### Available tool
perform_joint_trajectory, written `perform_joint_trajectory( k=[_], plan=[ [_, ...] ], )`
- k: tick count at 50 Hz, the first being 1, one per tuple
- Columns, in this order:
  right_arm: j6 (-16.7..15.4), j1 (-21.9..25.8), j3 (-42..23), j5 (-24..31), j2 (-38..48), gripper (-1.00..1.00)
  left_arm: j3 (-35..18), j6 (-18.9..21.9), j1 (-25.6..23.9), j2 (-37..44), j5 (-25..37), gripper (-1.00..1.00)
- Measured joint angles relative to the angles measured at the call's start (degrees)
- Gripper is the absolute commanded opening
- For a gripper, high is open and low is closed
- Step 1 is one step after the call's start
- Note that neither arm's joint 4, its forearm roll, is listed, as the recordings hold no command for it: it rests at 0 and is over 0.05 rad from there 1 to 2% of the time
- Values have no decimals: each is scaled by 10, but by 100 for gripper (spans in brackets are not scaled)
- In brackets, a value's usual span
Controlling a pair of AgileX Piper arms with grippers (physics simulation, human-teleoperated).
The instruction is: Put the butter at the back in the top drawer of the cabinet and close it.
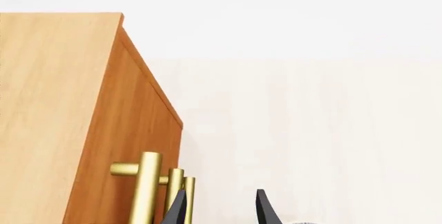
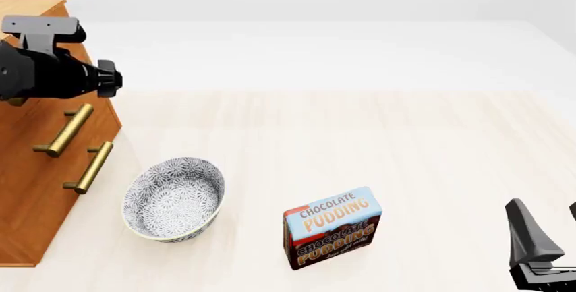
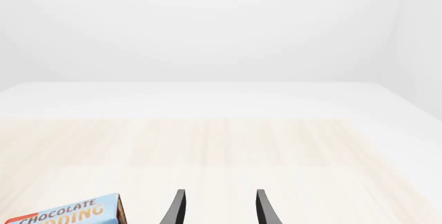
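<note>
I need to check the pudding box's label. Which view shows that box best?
The front view: the whole pudding box stands on the table with its "Chocolate Pudding" lettering readable. The right wrist view catches only its top corner at the picture's edge. The left wrist view shows none of it.

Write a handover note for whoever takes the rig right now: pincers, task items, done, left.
Left pincer: open, beside the cabinet's brass handles, gripping nothing.
Right pincer: open, empty, near the pudding box.
Butter: in no view. No drawer stands out; the left arm hides the top drawer's front.
Done: possibly everything, unconfirmed.
Left: verify the butter is in the top drawer and it is shut.
</note>
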Motion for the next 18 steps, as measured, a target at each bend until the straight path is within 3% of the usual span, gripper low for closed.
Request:
perform_joint_trajectory(
  k=[18],
  plan=[
    [0, 0, 0, 0, 0, 100, 0, 2, 1, -1, -2, 100]
  ],
)
